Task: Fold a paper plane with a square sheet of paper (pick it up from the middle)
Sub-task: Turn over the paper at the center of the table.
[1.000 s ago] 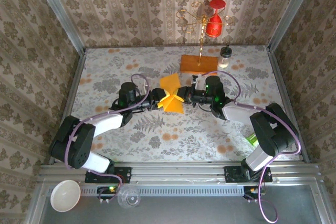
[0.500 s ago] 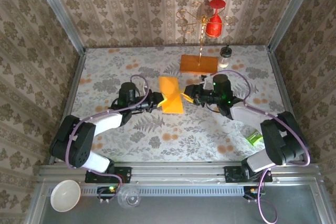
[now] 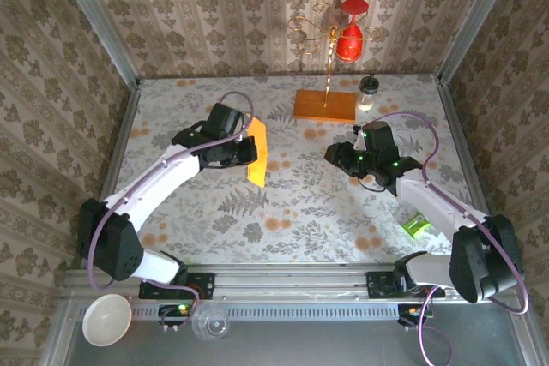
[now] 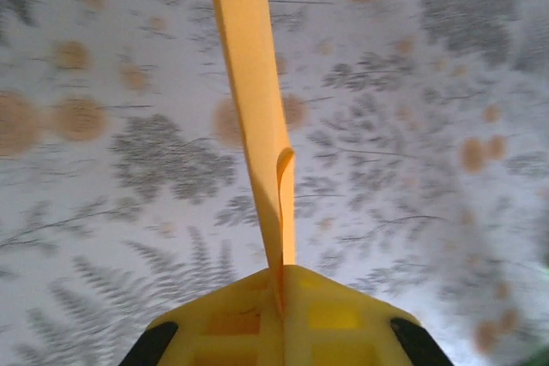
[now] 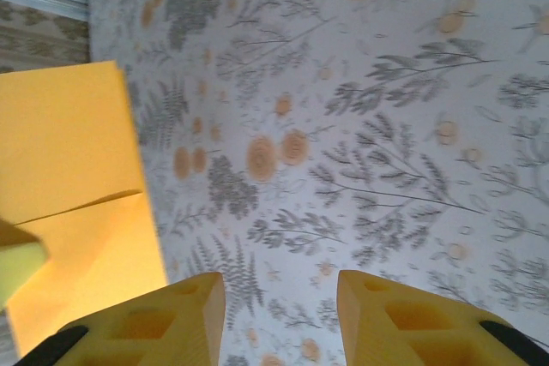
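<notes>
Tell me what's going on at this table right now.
Two robot arms are partway through folding a paper plane. The left gripper is shut on the orange-yellow sheet of paper, already creased, and holds it turned on edge over the middle of the table. The right gripper is open and empty, off to the right of the paper and pointing toward it. The plane is not yet finished.

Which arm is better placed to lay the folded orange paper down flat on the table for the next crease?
Left. The left gripper is shut on the folded paper, which stands edge-on in its grip. The right gripper is open, empty, and apart from the paper.
</notes>
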You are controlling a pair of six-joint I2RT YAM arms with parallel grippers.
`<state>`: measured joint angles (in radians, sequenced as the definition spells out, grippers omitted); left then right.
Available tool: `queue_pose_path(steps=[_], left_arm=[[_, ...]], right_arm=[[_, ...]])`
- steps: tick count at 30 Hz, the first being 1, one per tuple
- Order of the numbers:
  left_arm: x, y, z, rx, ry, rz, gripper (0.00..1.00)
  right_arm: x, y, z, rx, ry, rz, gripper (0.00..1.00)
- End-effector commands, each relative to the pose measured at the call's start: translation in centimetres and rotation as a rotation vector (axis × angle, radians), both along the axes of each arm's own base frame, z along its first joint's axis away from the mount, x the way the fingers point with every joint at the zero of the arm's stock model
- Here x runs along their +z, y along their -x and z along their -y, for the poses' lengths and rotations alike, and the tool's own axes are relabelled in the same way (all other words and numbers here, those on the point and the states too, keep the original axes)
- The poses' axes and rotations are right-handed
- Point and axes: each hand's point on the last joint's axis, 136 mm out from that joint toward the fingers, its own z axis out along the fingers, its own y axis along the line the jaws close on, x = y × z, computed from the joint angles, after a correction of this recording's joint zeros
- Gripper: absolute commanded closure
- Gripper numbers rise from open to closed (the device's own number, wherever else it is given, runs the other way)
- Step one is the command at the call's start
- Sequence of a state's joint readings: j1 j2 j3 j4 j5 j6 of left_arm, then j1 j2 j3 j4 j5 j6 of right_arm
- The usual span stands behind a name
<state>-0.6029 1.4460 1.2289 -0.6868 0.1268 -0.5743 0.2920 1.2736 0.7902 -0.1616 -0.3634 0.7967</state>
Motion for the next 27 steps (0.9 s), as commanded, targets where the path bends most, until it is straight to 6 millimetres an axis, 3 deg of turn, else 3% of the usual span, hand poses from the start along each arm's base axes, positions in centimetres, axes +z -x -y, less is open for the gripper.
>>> queue_pose_path(steps=[1, 5, 12, 14, 19, 21, 24, 27], left_arm=[[-1.9, 1.0, -5.5, -0.033, -0.476, -0.009, 0.92], [-2.3, 0.2, -6.3, -0.042, -0.731, 0.010, 0.93], [-5.7, -0.7, -2.8, -0.085, -0.871, -0.011, 0.94], [-7.1, -0.5, -1.0, -0.076, -0.809, -0.050, 0.91], [-10.6, 1.2, 5.6, -0.089, -0.454, -0.187, 0.78], [-11.2, 1.6, 7.2, -0.085, -0.336, -0.230, 0.71], [-11.0, 1.5, 8.1, -0.069, -0.168, -0.272, 0.65], [-9.4, 0.9, 7.6, -0.022, -0.021, -0.275, 0.57]], right_arm=[[0.1, 0.3, 1.7, -0.029, 0.091, 0.013, 0.59], [-0.4, 0.4, 2.3, -0.045, 0.096, 0.005, 0.59], [-1.4, 0.8, 3.5, -0.085, 0.102, -0.014, 0.59], [-1.7, 1.0, 4.0, -0.101, 0.100, -0.023, 0.59], [-1.7, 1.3, 4.6, -0.118, 0.089, -0.029, 0.59], [-1.7, 1.4, 4.7, -0.117, 0.091, -0.030, 0.59], [-1.8, 1.4, 4.7, -0.110, 0.102, -0.041, 0.59], [-2.2, 1.3, 4.1, -0.074, 0.097, -0.071, 0.59]])
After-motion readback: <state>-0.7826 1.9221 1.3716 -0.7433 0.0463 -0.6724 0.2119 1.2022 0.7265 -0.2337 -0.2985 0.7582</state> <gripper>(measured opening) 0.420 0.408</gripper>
